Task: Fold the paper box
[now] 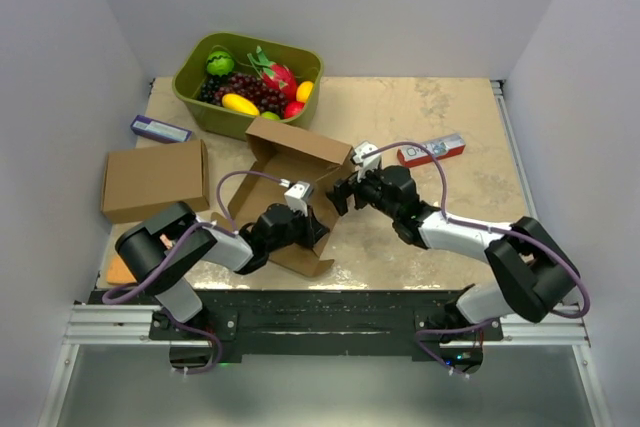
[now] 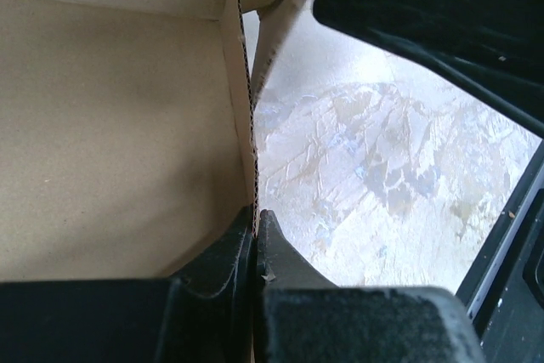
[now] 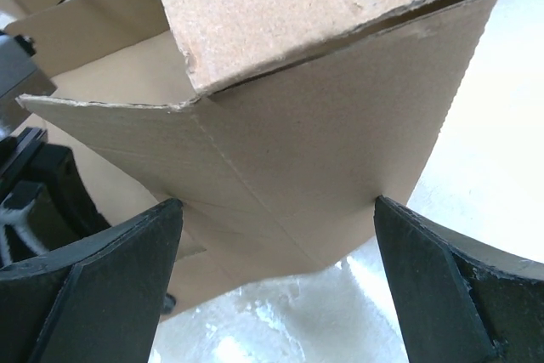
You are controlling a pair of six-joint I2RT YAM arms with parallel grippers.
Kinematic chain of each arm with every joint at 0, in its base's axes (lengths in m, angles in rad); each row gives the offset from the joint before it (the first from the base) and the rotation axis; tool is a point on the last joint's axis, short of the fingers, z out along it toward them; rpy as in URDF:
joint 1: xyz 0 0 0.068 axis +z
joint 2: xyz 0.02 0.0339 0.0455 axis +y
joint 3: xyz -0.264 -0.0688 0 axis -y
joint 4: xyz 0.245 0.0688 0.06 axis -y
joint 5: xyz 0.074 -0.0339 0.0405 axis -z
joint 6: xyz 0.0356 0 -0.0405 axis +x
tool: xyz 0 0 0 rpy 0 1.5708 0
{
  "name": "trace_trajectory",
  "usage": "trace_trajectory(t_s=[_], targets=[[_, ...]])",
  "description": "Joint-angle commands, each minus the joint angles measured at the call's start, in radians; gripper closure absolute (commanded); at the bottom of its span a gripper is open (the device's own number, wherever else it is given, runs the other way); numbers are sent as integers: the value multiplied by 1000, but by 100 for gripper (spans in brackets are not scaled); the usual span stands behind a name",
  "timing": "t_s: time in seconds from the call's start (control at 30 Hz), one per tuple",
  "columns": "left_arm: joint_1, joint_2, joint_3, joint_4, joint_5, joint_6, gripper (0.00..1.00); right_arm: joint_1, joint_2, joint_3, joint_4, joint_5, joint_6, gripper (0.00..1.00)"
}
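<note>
1. My plain brown cardboard paper box (image 1: 295, 157): matt, slightly fuzzy paper face, and the cut edge shows ragged corrugated flutes.
2. The black fingers (image 3: 433, 278) on my right gripper (image 3: 276, 204): looks like plastic, smooth, dull satin.
3. Beige mottled table top (image 1: 430, 117): smooth, soft sheen, kinda stone-looking.
4. Olive-green rectangular plastic tub (image 1: 205, 115): smooth, semi-gloss.
5. Silver rail (image 1: 110, 325) along the near edge: bare metal, brushed look.
6. Second plain brown cardboard box (image 1: 155, 177): same matt paper finish.
</note>
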Motion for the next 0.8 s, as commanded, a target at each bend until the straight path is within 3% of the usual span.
trace_trajectory(t_s=[0.0,0.4,0.77], targets=[[-24,40,-8,-108,146,3,100,3,49,59,147,147,-1,1],[-24,58,12,-110,176,12,100,0,149,159,181,240,-24,2],[-24,56,15,-105,176,9,100,2,232,183,202,274,7,13]])
